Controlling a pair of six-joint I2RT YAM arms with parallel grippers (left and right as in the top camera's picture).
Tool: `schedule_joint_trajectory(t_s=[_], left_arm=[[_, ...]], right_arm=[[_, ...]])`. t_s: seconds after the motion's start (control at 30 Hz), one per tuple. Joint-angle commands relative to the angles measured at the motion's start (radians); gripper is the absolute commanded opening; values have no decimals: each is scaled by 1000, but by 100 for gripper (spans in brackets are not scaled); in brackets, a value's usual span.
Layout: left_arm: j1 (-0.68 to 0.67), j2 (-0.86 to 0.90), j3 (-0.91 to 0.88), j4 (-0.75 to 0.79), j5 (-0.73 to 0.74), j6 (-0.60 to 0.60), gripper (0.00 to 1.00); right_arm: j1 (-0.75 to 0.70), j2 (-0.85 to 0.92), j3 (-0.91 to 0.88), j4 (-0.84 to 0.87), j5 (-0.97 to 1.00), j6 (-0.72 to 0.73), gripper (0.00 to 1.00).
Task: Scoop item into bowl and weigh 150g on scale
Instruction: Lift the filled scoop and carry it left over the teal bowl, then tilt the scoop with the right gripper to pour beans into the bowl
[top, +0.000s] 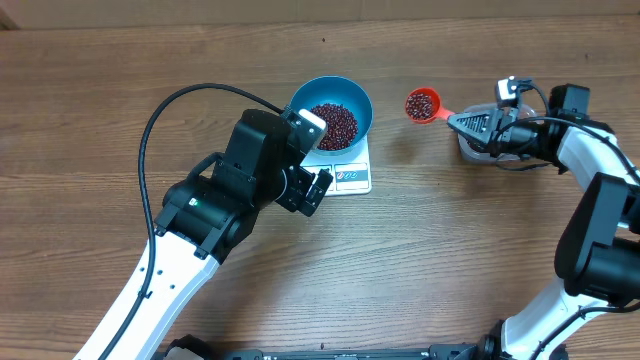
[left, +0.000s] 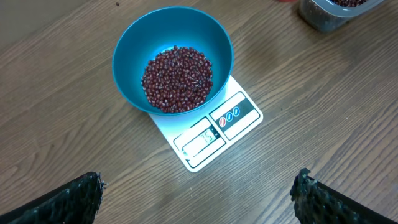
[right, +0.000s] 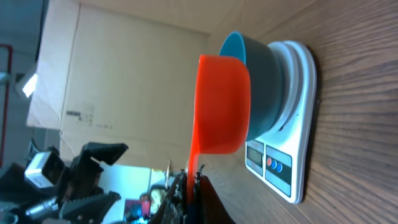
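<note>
right gripper (top: 455, 119) jaws pinching loaded orange scoop (right: 221, 102) | left gripper (left: 199, 208) jaws spread | risk: early tilt spills beans (top: 422, 105) on tabletop short of blue bowl (top: 365, 108); full dump may overshoot 150 on scale (top: 352, 178)

Brown wood-grain table (top: 420, 250); plain cardboard panel (right: 124, 74) with small printed label (right: 79, 114) standing behind table edge.
</note>
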Motion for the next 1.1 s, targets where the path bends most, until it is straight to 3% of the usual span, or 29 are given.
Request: schedule_joint_trajectory(t_s=[0.0, 0.3, 0.57, 0.67, 0.7, 1.07], left_arm=[[3, 7, -4, 0, 8, -17, 100], [3, 7, -4, 0, 8, -17, 100], [3, 7, -4, 0, 8, -17, 100], [3, 7, -4, 0, 8, -17, 100], [3, 7, -4, 0, 8, -17, 100], [3, 7, -4, 0, 8, -17, 100]], right_arm=[[54, 0, -1, 84, 25, 147, 4], [177, 0, -1, 377, 66, 364, 4], [286, 0, -1, 643, 111, 365, 4], [325, 0, -1, 688, 167, 275, 4], [349, 0, -1, 687, 195, 166, 4], [386, 0, -1, 679, 316, -48, 4]])
